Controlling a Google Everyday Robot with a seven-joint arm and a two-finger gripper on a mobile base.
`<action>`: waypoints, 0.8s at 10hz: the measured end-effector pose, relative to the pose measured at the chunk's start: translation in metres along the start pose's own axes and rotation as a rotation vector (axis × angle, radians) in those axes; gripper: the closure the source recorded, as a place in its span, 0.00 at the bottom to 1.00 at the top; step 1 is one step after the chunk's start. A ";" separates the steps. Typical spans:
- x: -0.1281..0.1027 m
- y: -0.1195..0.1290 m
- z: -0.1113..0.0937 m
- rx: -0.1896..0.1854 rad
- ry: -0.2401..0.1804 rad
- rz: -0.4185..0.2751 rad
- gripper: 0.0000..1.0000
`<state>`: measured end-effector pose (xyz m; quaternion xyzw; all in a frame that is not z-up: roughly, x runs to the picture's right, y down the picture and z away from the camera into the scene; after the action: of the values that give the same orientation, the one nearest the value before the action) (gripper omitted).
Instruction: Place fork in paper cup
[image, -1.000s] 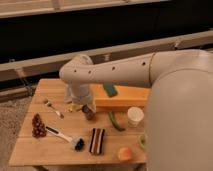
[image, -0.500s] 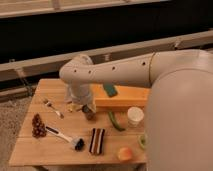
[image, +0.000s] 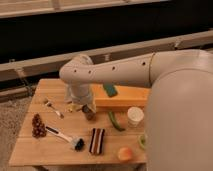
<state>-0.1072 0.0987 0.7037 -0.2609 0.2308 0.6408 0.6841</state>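
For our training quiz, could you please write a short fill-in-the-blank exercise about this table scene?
1. The fork lies flat on the ___, apart from the paper cup.
2. The gripper hangs in the air between the ___ and the dark cup.
3. The brush has a white handle and a ___ head.
Missing words: table; fork; black.

A wooden table (image: 30, 147) bears an orange-yellow open tray at 1 o'clock, with a dark green piece (image: 110, 90) lying on it. A small dark cup (image: 89, 113) stands near centre. A brown cluster (image: 37, 126) lies at 9 o'clock, a white-handled brush (image: 65, 137) at 7, a dark striped slab (image: 97, 141) at 6 and an orange fruit (image: 125, 153) at 5.
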 end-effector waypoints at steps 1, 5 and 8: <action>0.000 0.000 0.000 0.003 -0.001 0.000 0.35; -0.022 0.028 -0.010 -0.008 -0.038 -0.097 0.35; -0.064 0.088 -0.016 -0.009 -0.085 -0.231 0.35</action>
<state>-0.1989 0.0436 0.7284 -0.2614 0.1674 0.5693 0.7613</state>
